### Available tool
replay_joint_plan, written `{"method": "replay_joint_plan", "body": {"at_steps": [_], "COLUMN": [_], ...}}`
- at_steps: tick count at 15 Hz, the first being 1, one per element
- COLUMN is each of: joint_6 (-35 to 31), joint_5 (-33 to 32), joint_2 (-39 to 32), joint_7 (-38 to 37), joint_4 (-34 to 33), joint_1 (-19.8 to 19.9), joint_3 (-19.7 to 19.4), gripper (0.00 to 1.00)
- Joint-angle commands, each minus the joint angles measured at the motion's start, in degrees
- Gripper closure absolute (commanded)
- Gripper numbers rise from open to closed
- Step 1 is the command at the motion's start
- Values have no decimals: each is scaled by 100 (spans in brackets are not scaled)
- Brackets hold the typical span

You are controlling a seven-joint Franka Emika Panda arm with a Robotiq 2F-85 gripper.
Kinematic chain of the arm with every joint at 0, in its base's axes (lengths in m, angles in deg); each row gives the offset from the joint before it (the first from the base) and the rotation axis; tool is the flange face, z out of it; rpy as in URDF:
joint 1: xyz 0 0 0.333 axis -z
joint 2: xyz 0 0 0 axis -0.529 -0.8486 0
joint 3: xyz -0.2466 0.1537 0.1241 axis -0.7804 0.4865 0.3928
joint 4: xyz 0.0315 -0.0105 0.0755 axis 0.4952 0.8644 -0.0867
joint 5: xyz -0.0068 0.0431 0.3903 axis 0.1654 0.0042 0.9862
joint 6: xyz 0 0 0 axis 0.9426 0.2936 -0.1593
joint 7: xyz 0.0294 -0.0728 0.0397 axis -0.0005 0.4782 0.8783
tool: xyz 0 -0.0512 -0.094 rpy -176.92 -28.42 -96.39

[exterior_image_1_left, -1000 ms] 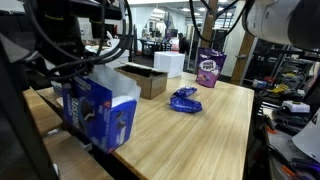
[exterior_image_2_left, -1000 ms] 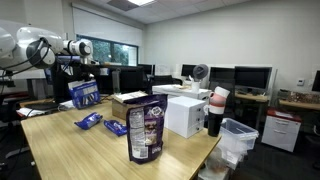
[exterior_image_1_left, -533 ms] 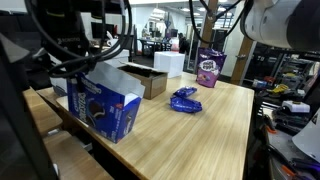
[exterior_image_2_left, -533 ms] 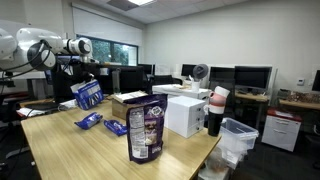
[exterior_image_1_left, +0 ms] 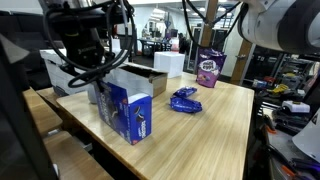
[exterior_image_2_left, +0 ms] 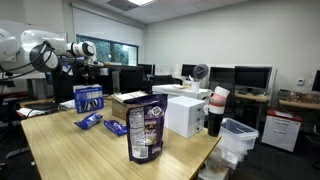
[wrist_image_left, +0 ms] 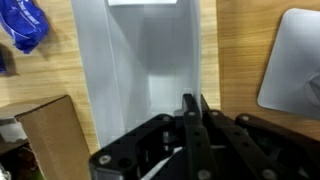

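A tall blue box with an open top (exterior_image_1_left: 125,108) stands upright over the near part of the wooden table (exterior_image_1_left: 215,130); whether it touches the table I cannot tell. My gripper (exterior_image_1_left: 98,68) comes down onto its top edge. In the wrist view the fingers (wrist_image_left: 190,112) are pressed together on the right wall of the box (wrist_image_left: 150,55), whose white inside shows. In an exterior view the same box (exterior_image_2_left: 87,97) hangs under the gripper (exterior_image_2_left: 88,72) at the table's far left.
A cardboard box (exterior_image_1_left: 145,80) sits just behind the blue box, with blue packets (exterior_image_1_left: 184,100) beside it. A purple bag (exterior_image_1_left: 209,68) and a white box (exterior_image_1_left: 169,63) stand farther back. A bin (exterior_image_2_left: 237,140) is off the table's end.
The blue box has swung from tilted to upright and moved with the gripper away from the table's near corner toward the cardboard box. The jaws stayed shut on it.
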Motion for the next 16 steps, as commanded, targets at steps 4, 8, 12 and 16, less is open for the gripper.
{"method": "replay_joint_plan", "body": {"at_steps": [4, 8, 12, 16], "joint_6": [670, 441, 366, 522], "joint_5": [-182, -60, 23, 106], "joint_2": [-172, -167, -136, -90], "joint_7": [-388, -372, -246, -14], "joint_4": [-24, -20, -40, -9], "joint_1": [245, 480, 701, 897], "joint_3": [89, 217, 369, 550], "gripper": [95, 95, 95, 95]}}
